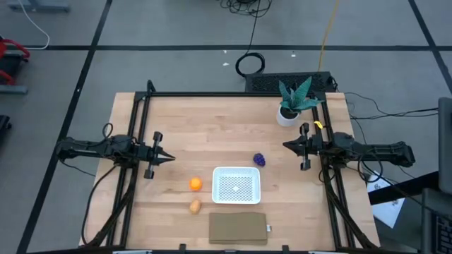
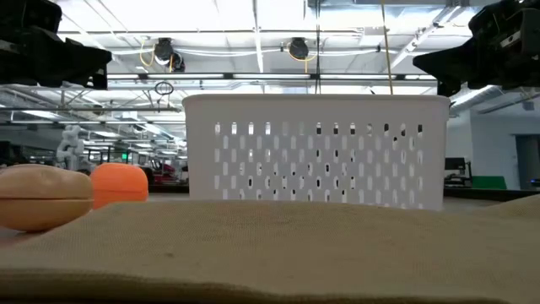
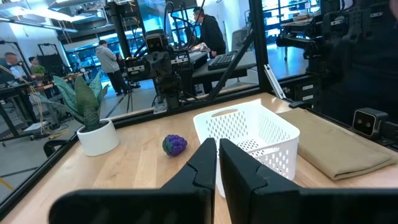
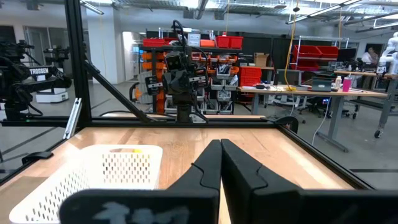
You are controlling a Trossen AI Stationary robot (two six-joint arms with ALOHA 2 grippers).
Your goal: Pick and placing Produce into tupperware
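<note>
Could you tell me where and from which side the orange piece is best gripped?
Probably from straight above, across the round middle of the orange piece. It lies free on the table, with the tan piece close by and the white container beside it.

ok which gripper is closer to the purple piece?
Right. The right gripper sits just off the purple piece, toward the plant side. The left gripper is across the table, well beyond the white container. Both grippers are shut.

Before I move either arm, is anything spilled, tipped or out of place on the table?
Nothing stands out. The white basket sits upright and empty; the orange piece, tan piece and purple piece lie apart on the wood, none spilled or damaged.
</note>
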